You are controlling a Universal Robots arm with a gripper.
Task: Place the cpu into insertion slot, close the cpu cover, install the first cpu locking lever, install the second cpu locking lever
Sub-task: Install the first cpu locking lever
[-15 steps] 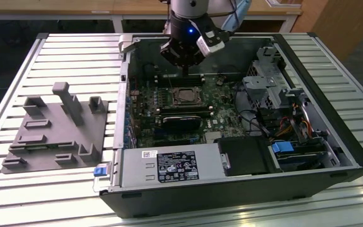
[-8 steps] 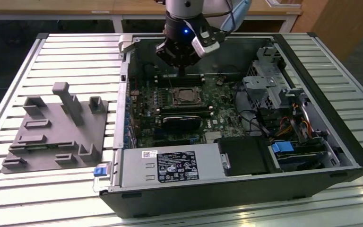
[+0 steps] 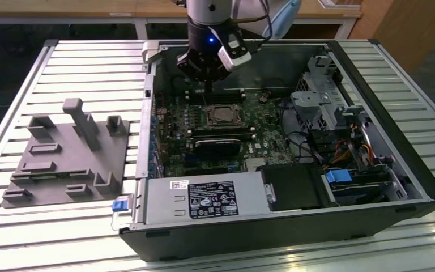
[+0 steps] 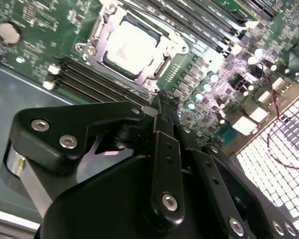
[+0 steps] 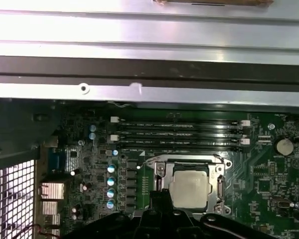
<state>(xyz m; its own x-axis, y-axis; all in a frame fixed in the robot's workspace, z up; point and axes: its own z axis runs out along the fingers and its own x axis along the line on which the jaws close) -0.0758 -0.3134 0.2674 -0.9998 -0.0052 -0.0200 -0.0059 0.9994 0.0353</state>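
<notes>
Cpu (image 5: 190, 188) under lowered cpu cover (image 5: 220, 185); jaws apparently together, just beside.

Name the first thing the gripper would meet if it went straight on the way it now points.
Probably the edge of the cpu cover, closed over the cpu: the gripper points down beside it. Depth is unclear, so it could land on the circuit board alongside.

Open PC case (image 3: 399, 170) lies on slatted metal table (image 3: 21, 73). Gripper (image 3: 208, 95) hangs inside it over green mobo (image 3: 174, 122), tip near far side of the cpu (image 3: 222, 115); fingers look drawn together. Cpu sits flat w/ silvery cpu cover (image 3: 209, 113) framing it. Black heatsink (image 3: 217, 147) just in front. Labelled PSU (image 3: 206, 199) at near edge. Grey fixture block (image 3: 59, 164) on the exterior view's left, well apart.
</notes>
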